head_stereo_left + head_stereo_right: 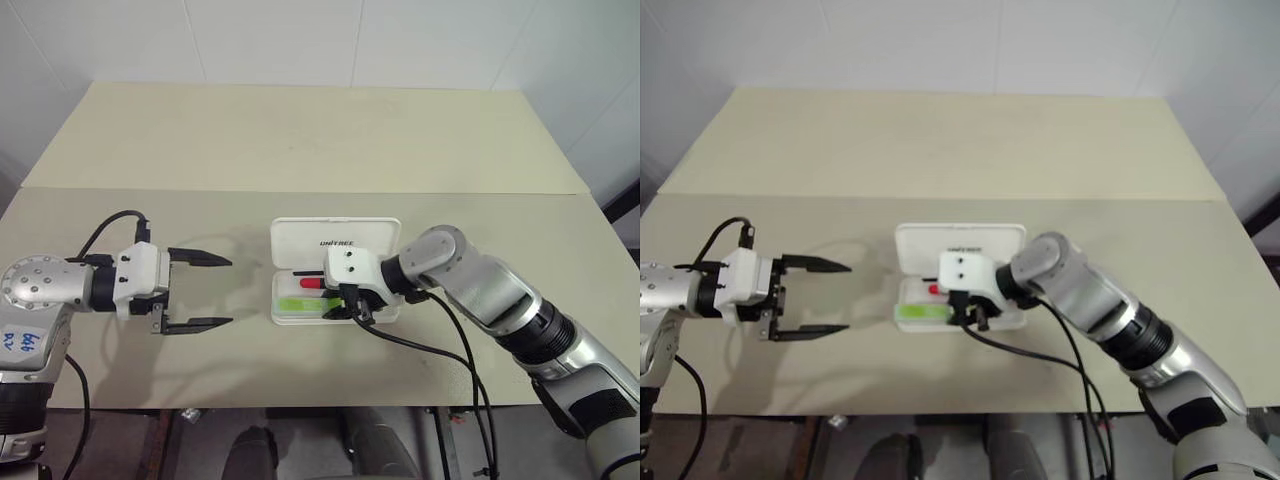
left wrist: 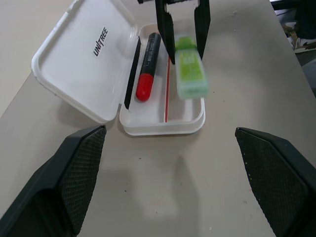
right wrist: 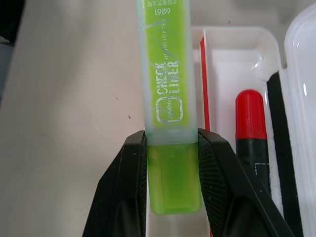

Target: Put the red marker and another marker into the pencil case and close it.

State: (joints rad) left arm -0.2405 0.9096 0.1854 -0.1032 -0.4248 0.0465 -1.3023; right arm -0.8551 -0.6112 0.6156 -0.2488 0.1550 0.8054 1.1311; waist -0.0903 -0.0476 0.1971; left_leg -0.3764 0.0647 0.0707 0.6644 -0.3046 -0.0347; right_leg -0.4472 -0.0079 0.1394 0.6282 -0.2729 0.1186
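Left hand [image 1: 200, 292] level with fingers spread wide, right hand [image 1: 345, 306] angled down, fingers pinched close.

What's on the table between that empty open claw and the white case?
Nothing: in the left eye view, bare table separates the open left gripper from the pencil case.

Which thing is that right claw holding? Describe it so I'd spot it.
On the beige table lies an open white pencil case. Over its front edge, the right gripper pinches a chunky lime-green highlighter. The red marker inside is slim and black with a red cap.
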